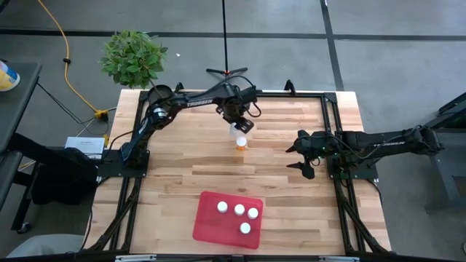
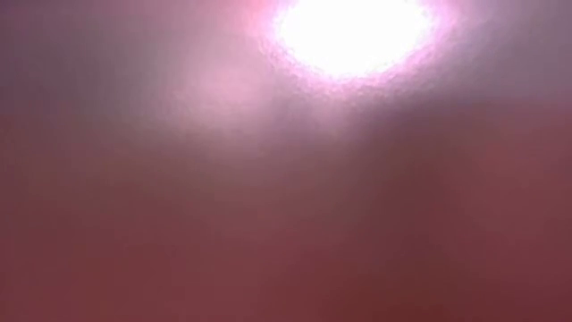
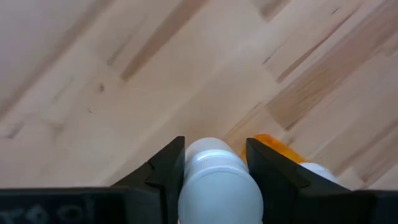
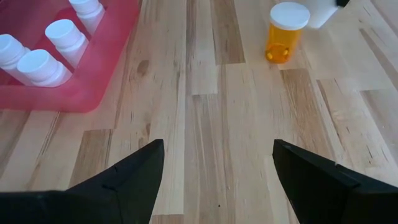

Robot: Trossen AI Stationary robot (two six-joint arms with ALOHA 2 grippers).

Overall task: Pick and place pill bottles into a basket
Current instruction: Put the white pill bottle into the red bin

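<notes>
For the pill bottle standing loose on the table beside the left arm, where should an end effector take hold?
Probably from straight above, fingers closing across the white cap of the pill bottle: it stands upright. Its near side is free; the left end effector, shut on another bottle, crowds the far side.

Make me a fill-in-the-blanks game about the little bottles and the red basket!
The red basket already holds ____ pill bottles.
The left tool is shut on a bottle's ____ cap.
One orange bottle stands upright on the ____, outside the basket.
The right tool is open and holds ____.

Missing words: four; white; table; nothing
</notes>
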